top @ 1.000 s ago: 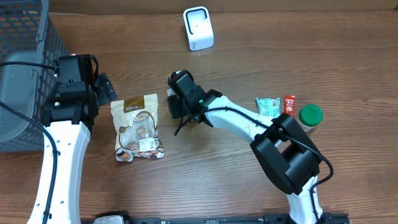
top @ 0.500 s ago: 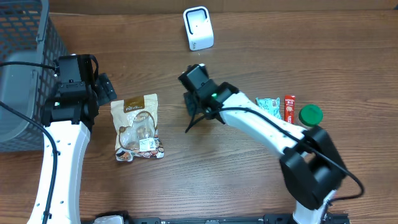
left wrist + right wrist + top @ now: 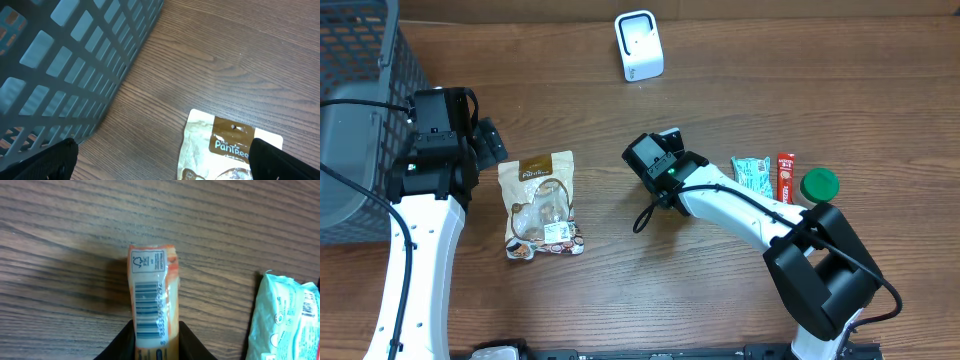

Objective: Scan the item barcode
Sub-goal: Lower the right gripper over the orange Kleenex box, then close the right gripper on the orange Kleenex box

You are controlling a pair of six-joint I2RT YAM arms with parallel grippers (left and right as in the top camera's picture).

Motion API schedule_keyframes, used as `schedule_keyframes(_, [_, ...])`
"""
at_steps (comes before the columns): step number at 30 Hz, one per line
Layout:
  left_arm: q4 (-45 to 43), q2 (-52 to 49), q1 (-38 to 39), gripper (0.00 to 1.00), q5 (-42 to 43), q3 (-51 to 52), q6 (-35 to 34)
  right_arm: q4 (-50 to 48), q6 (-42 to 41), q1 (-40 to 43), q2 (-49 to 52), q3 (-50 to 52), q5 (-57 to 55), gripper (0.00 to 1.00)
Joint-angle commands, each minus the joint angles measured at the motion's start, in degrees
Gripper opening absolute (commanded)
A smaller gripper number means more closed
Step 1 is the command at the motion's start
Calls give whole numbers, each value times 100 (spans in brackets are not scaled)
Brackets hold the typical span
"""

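Orange packet (image 3: 150, 287) is pinched by right gripper (image 3: 154, 342), jaws narrowed on its lower end, barcode turned toward wrist camera. Right arm is stretched low over middle of table (image 3: 740, 80). Teal packet (image 3: 292, 312) is seen near. White scanner (image 3: 639, 45) stands well apart. Left gripper (image 3: 488, 142) is spread wide, nothing held, beside brown pouch (image 3: 542, 205).

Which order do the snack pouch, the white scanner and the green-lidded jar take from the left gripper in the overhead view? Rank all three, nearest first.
1. The snack pouch: just to the right of the left gripper in the picture, a little lower in it.
2. The white scanner: farther right, near the top edge of the view.
3. The green-lidded jar: far over on the right side.
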State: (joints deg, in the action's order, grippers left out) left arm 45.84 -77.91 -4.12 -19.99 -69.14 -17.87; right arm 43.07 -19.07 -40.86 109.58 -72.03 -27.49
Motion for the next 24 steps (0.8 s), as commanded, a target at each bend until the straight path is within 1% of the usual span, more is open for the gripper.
schedule_keyframes(1, [0, -9, 2, 100, -96, -70, 7, -39, -17, 7, 72, 46, -136, 28])
schedule_keyframes(5, [0, -9, 2, 100, -96, -70, 7, -42, -17, 7, 72, 46, -118, 36])
schedule_keyframes(9, [0, -9, 2, 100, -96, -70, 7, -61, -17, 7, 72, 46, -94, 40])
schedule_keyframes(14, [0, -9, 2, 100, -96, -70, 7, -79, -20, 0, 72, 46, -94, 43])
schedule_keyframes(18, [0, -9, 2, 100, -96, -70, 7, -81, -17, -28, 72, 46, -76, 48])
schedule_keyframes(24, [0, -9, 2, 100, -96, -70, 7, -125, -13, -264, 72, 46, -205, 51])
